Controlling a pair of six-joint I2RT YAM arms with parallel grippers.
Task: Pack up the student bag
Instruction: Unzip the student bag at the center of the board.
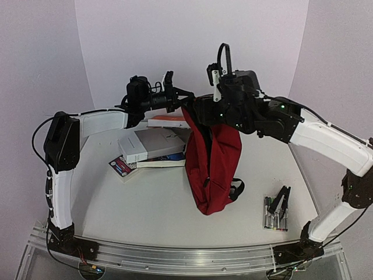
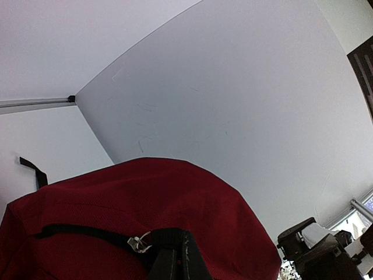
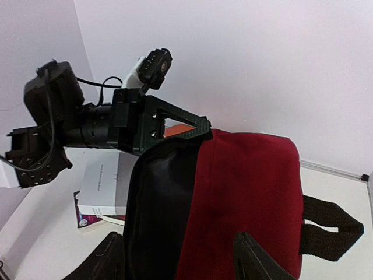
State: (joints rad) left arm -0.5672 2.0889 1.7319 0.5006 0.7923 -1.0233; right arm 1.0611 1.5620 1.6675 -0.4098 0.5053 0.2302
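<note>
The student bag, dark red with black lining, hangs above the table, its bottom near the surface. My left gripper is shut on the bag's black top rim and holds it up. In the left wrist view the red fabric fills the lower half, with that gripper clamped on the black edge. My right gripper is open at the bag's top. In the right wrist view its fingers stand apart on either side of the bag, with the black lining facing the left finger.
A stack of books lies on the table left of the bag, also in the right wrist view as books. A pack of markers with a black clip sits at the front right. A black strap sticks out on the bag's right.
</note>
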